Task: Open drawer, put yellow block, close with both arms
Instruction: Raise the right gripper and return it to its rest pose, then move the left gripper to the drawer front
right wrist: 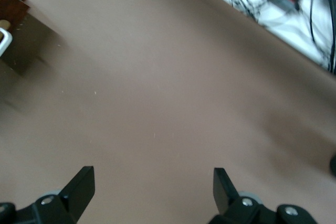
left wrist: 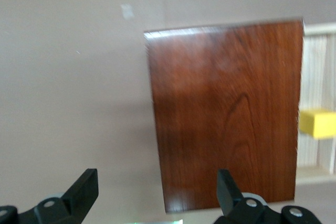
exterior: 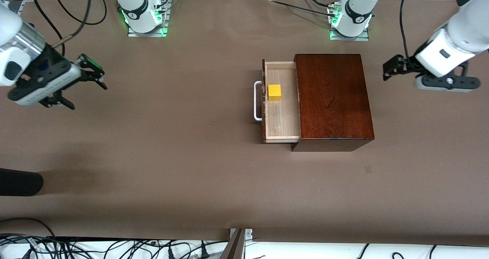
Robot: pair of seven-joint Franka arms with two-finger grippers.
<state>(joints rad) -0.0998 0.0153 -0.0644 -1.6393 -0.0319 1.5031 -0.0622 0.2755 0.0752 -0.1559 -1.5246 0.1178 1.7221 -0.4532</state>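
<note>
Both claws hang spread wide with nothing between their fingers and touching nothing: the left claw [exterior: 390, 68] is up over bare table at the left arm's end, just off the closed end of the box, and the right claw [exterior: 86, 84] is up over bare table at the right arm's end, well apart from the drawer. Each is black, with angular fingers [left wrist: 84, 188] that taper toward the tip and small silver screws at the knuckles, carried on a white arm with dark grey joints. Beneath them the table [exterior: 172, 144] is a flat, matt brown sheet, faintly creased. Toward the right claw from the left one stands the box [exterior: 332, 98], a rectangular block of glossy dark mahogany with flowing grain and a soft sheen on its top. From the box's end that faces the right claw the drawer [exterior: 282, 117] is pulled out, a shallow tray of pale, finely lined wood with thin walls, a dark reddish-brown front and a white bar handle [exterior: 257, 101] with rounded corners. Inside the drawer, close to its front panel and on the tray's bare floor, sits the yellow block [exterior: 274, 92], a small, smooth, bright cube. No readable writing shows on the box or block.
</note>
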